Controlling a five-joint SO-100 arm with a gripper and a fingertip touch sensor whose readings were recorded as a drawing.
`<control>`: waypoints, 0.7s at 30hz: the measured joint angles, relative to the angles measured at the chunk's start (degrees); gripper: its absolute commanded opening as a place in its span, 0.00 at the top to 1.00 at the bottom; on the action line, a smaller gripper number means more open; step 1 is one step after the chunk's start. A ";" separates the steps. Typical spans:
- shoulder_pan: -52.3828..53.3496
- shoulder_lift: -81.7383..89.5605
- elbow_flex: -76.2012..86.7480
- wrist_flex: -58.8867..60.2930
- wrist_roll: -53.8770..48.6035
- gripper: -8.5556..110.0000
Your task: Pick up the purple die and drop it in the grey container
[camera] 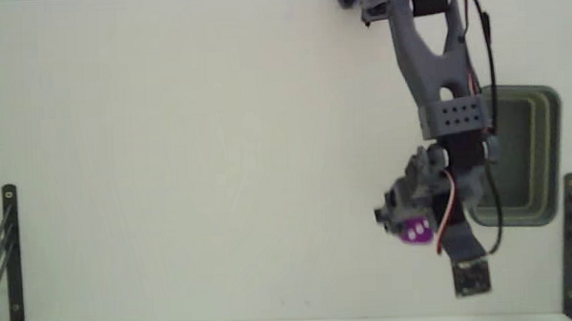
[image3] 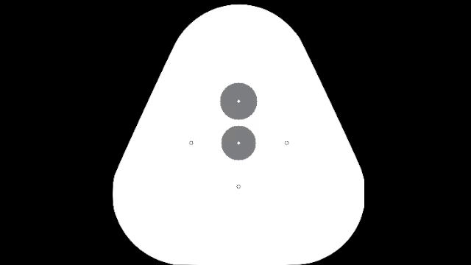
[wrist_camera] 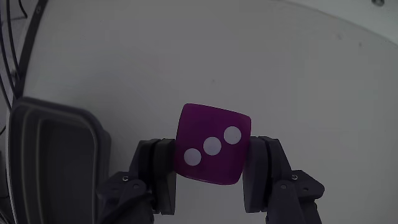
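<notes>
1. Gripper (wrist_camera: pixel 211 177) closed on purple die (wrist_camera: pixel 213 145): in the wrist view, one dark finger (wrist_camera: pixel 158 174) pressed against the left face and the other against the right face, three white pips in a diagonal row on the face toward the camera.
2. Purple die also visible in the fixed view (camera: pixel 417 231), at the tip of the arm, just left of the grey container (camera: pixel 551 161) and not over its hollow.
3. Grey container at the right side of the white table (camera: pixel 191 164) in the fixed view, partly hidden behind the arm and its cable; in the wrist view, seen at the left edge (wrist_camera: pixel 93 134), near the die but apart from it.
4. Whether lifted clear of the table or resting on it: lifted clear.
5. Step in hand, as judged: grasp made, carry toward the container under way or about to begin.
6. Next move, as judged: travel toward the container until the die hangs above the hollow, inside the thick rim, then opening of the fingers; grip to be kept firm meanwhile, since only two opposite faces are held.
</notes>
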 measured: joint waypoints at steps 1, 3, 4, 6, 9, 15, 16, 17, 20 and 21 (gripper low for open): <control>0.00 0.00 -0.53 0.44 0.09 0.42; 0.09 -0.53 -2.20 2.02 0.00 0.42; 0.09 -0.70 -3.08 2.46 0.00 0.42; 0.09 -1.05 -4.22 3.52 0.00 0.42; 0.18 -1.93 -6.50 5.01 0.00 0.42; 0.09 -2.02 -7.29 5.54 0.00 0.42; 0.09 -2.02 -7.29 5.62 0.00 0.42; 0.09 -2.02 -7.29 5.62 0.00 0.42; 0.09 -2.02 -7.38 5.62 0.00 0.42; 0.09 -2.02 -7.38 5.62 0.00 0.42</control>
